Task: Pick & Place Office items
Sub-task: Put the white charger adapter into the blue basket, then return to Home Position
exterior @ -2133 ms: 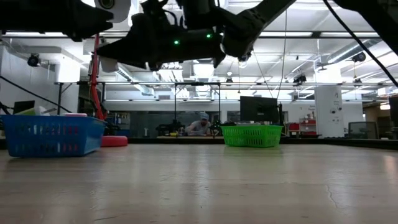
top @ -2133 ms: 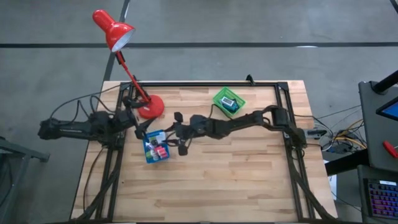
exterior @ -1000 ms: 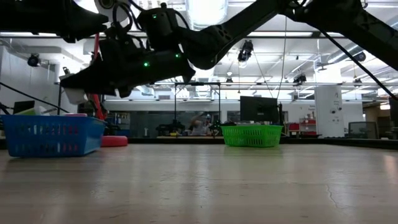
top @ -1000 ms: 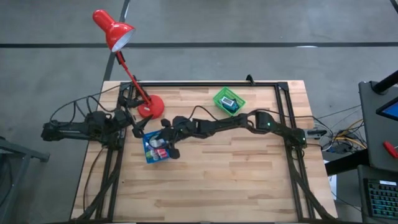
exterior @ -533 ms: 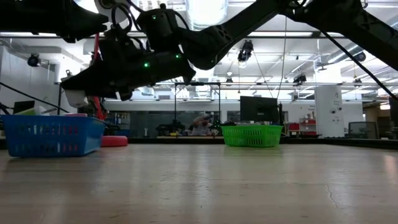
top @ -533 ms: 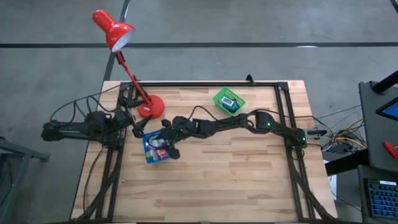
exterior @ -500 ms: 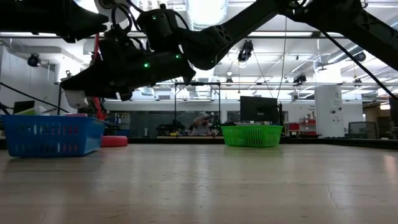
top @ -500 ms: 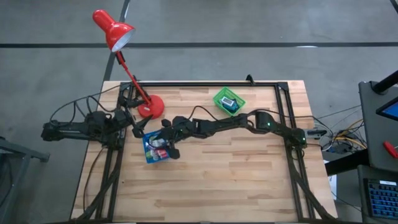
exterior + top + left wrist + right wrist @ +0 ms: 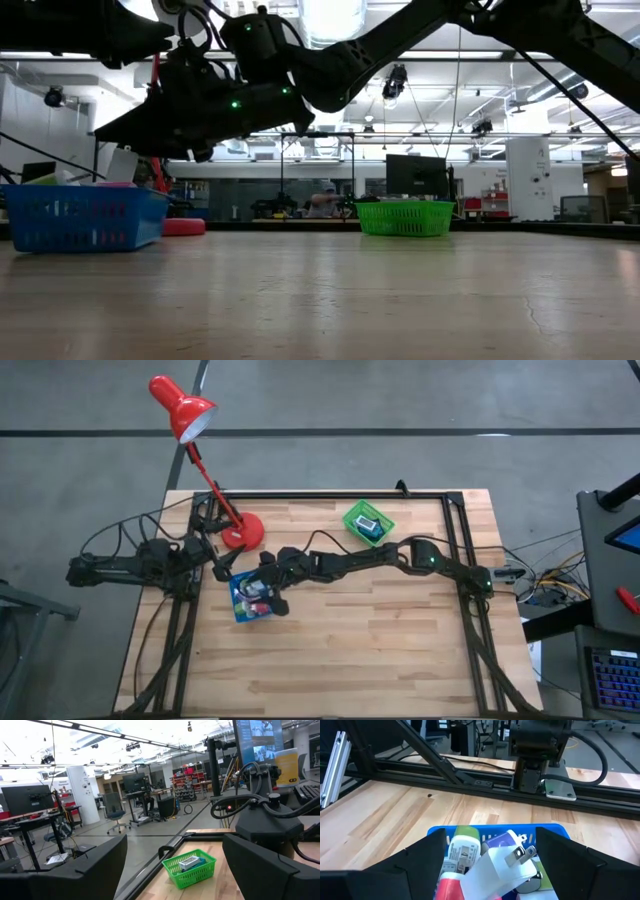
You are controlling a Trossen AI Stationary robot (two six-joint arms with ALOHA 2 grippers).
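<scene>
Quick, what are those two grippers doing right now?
Left gripper: open, empty.
Right gripper: open above the blue tray, holding nothing.

Pale striped wooden bench [image 9: 380,640] with black metal frame. Glossy red desk lamp [image 9: 183,408]. Bright green plastic mesh basket [image 9: 368,522]. Blue plastic mesh tray [image 9: 546,833] holding white [image 9: 496,865], purple [image 9: 501,840], red and green pieces. Black arms.

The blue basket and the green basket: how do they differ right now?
The blue basket is piled with mixed pieces, with the right hand open above it; the green basket holds one grey-teal piece and has no hand near. Blue sits beside the lamp base, green near the table's far edge. Both are mesh-sided.
</scene>
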